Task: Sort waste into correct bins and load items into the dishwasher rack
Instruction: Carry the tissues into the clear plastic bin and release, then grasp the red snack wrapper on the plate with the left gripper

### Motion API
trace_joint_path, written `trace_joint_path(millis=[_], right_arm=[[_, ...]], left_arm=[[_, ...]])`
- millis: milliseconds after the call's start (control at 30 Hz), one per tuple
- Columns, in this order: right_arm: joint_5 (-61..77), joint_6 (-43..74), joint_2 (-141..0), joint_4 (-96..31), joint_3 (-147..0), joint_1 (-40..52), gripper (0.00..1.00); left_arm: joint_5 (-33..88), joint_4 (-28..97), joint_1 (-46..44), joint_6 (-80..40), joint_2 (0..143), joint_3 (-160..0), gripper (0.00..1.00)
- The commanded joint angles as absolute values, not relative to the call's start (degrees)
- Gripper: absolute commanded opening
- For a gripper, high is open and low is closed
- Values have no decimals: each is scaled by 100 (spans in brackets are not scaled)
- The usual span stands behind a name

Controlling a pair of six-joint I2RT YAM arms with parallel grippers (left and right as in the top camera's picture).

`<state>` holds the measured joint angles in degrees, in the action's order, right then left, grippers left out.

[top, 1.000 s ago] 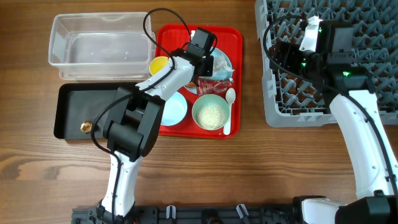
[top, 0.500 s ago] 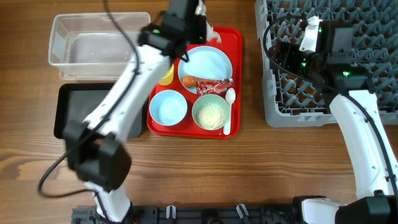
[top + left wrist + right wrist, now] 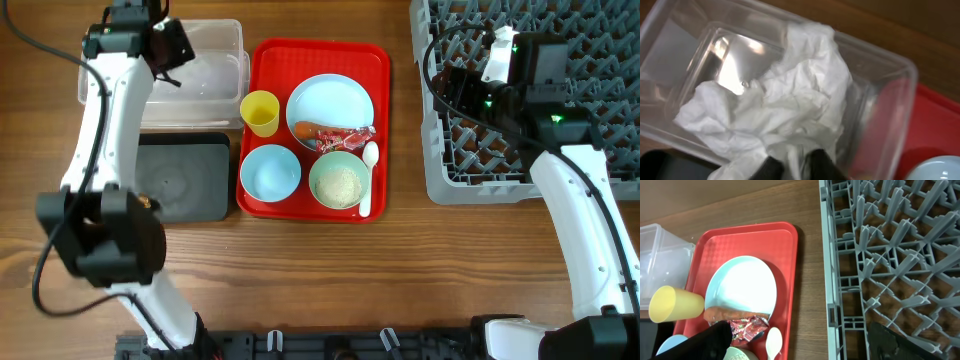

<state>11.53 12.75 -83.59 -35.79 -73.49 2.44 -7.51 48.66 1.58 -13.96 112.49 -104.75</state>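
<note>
My left gripper (image 3: 797, 165) is opening to let go of the crumpled white napkin (image 3: 790, 105) over the clear tub (image 3: 885, 95). In the overhead view that gripper (image 3: 165, 45) is over the tub (image 3: 215, 60) at the far left. The black tray (image 3: 185, 180) lies in front of the tub. On the red tray (image 3: 375, 60) are the blue plate (image 3: 330, 98), carrot (image 3: 308, 129), red wrapper (image 3: 352, 137), yellow cup (image 3: 260, 112), blue bowl (image 3: 270, 172), green bowl with rice (image 3: 337, 184) and white spoon (image 3: 368, 175). My right gripper (image 3: 452, 88) is open and empty over the left edge of the dishwasher rack (image 3: 600, 40).
The right wrist view shows the rack's pegs (image 3: 890, 240), a strip of bare wood between the rack and the red tray (image 3: 790, 235), and the plate (image 3: 742, 287), the cup (image 3: 672, 305) and the wrapper (image 3: 747, 327). My left arm crosses over the black tray.
My left arm has swung from the plate on the red tray to the left, carrying the napkin over the clear tub. The right arm has not moved.
</note>
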Motion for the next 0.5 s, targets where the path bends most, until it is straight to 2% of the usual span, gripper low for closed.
trace_joint_path(millis=[0, 300, 467], right_arm=[[1170, 1216, -8390, -3568, -7321, 239, 90], [1210, 1216, -8390, -3568, -7321, 239, 90], [1208, 1210, -8390, -3607, -7321, 239, 90]], left_arm=[[-755, 4834, 215, -1328, 11699, -10506, 99], [-624, 4558, -395, -1321, 11026, -10694, 100], [8, 5000, -1505, -913, 10694, -10694, 100]])
